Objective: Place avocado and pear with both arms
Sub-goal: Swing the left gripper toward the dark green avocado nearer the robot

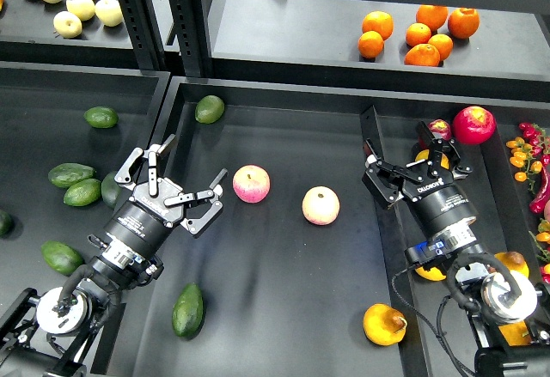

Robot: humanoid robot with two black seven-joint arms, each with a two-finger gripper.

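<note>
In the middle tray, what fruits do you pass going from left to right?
Dark green avocado → lighter green avocado → pink-and-yellow apple → second apple → orange-yellow pear.

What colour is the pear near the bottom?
Orange-yellow, with a brown stem end; the pear shows best in the head view.

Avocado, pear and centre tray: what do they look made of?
Avocado: dark green glossy skin with highlights; real or plastic, can't tell. Pear: orange-yellow, matte, lumpy skin with a brown stem end; likewise unclear. Centre tray: dark, smooth, faintly reflective sheet, probably painted metal or plastic.
</note>
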